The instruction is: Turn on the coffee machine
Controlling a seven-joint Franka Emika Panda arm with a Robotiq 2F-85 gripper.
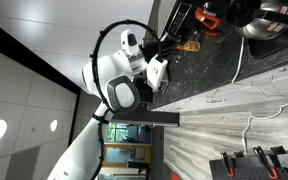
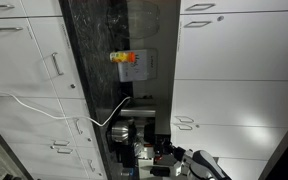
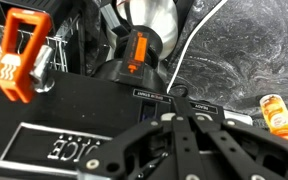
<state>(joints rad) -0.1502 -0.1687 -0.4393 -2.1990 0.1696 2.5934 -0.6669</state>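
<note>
Because the wrist camera looks along the tool, the wrist view shows the gripper (image 3: 180,120) rising from the lower edge, directly over the flat black top of the coffee machine (image 3: 74,115). Its 2 fingers appear drawn together with nothing between them, a posture suited to prodding a switch with 1 narrow tip rather than to grasping.

The coffee machine fills the lower left of this view as a dark box with a pale framed label on its upper face. It stands on the dark marbled counter (image 3: 254,60), with the steel pot (image 3: 152,15) just behind it. An orange label lies flat on the pot's black handle at the far edge of the black top, and an orange handle (image 3: 19,55) projects at the far left. Whether the latter belongs to the power control cannot be told from these pictures. A white cable (image 3: 199,45) curves across the counter beside the machine, and a small orange item (image 3: 276,115) lies apart at the right.

In an exterior view the white arm (image 1: 119,85) bends from the lower left toward the counter, so that the tool reaches the cluttered appliance corner from the open side.

Judged from this arrangement, the approach is under way and the switch is not yet pressed. Contact between fingertips and casing cannot be confirmed. The next move calls for locating the control and making a short, straight push.
</note>
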